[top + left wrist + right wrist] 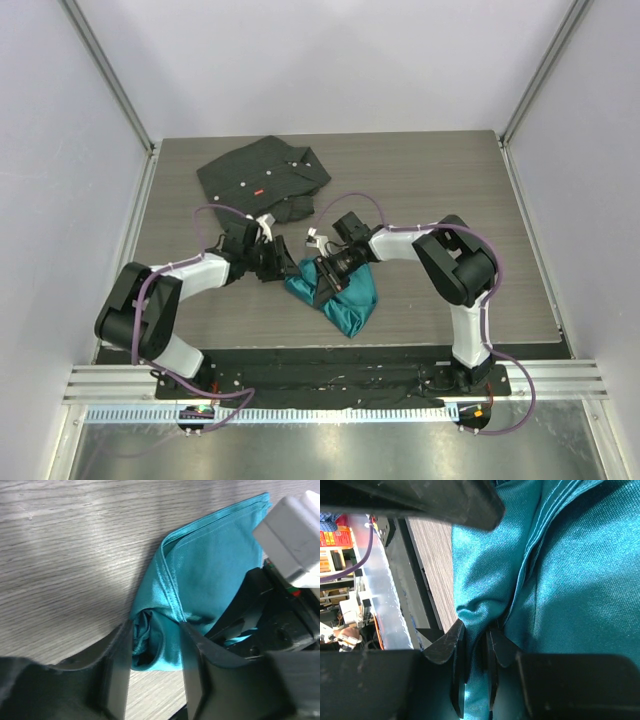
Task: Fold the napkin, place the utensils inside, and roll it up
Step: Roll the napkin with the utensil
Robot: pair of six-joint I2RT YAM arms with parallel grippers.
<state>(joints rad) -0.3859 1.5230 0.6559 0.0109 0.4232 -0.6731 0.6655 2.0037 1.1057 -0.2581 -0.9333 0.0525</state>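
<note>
- Teal napkin (pixel 350 300) bunched up on grey wood-grain desk (pixel 450 180), near black shirt (pixel 255 175)
- Straddled at its rolled end by left gripper (pixel 156 626)
- Pinched on a fold by right gripper (pixel 476 630)

- Top view: high behind the worktop's (pixel 450 180) near edge, looking steeply down, distant.
- Wrist views: pressed close against the napkin (pixel 210 575), which all three share.

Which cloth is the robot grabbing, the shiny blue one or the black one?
The shiny teal napkin: the right gripper pinches a fold of it. The black shirt lies apart, farther back.
</note>
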